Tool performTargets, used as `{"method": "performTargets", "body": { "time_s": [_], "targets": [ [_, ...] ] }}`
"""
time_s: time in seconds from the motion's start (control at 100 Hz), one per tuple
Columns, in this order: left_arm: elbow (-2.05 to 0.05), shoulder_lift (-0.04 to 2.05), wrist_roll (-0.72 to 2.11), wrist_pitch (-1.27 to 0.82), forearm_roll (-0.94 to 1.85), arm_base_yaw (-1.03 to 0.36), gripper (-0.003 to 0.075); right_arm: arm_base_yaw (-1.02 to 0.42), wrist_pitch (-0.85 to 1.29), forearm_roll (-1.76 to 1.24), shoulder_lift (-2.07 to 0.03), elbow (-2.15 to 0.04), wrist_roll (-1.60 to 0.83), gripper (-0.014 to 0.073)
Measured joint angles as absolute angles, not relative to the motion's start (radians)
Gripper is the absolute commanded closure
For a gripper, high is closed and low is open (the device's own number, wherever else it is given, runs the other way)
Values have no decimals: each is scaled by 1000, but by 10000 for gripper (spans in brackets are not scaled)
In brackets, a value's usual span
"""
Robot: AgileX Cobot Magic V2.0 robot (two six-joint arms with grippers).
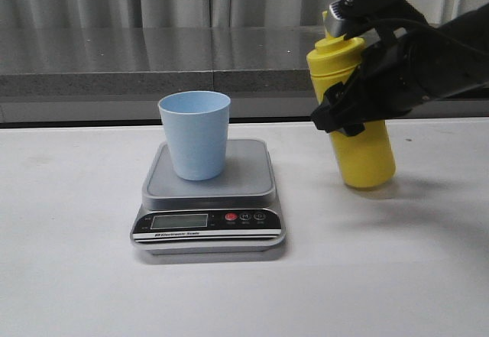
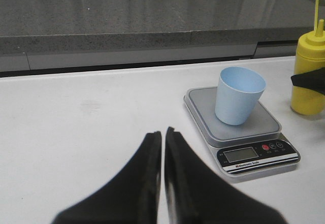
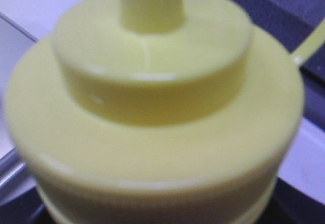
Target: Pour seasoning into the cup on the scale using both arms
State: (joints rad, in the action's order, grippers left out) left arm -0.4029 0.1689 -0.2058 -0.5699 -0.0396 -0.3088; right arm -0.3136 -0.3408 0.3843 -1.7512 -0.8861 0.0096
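Note:
The seasoning, a tall yellow squeeze bottle (image 1: 364,157), stands slightly tilted to the right of the scale, with my right gripper (image 1: 348,115) shut around its upper body. In the right wrist view the bottle's cap and nozzle (image 3: 152,107) fill the frame and hide the fingers. The pale blue cup (image 1: 195,134) stands upright on the silver-grey scale (image 1: 248,170). My left gripper (image 2: 163,132) is shut and empty, hovering over bare table to the left of the scale (image 2: 254,155) and the cup (image 2: 238,94). It is out of the front view.
A grey stone ledge (image 1: 153,69) runs along the back of the white table (image 1: 69,260). The scale's display and buttons (image 1: 229,218) face the front edge.

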Motion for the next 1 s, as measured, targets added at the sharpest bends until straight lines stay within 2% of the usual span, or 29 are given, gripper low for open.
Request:
{"method": "performTargets", "body": {
  "time_s": [0.25, 0.49, 1.0],
  "targets": [
    [-403, 169, -206, -570, -40, -309, 710, -351, -76, 694, -1731, -1079, 6, 652],
    [-403, 169, -206, -570, -40, -309, 710, -455, 162, 1024, -1731, -1208, 6, 652],
    [-403, 169, -206, -572, -40, -309, 710, -654, 502, 1696, -1768, -1277, 0, 652]
  ]
}}
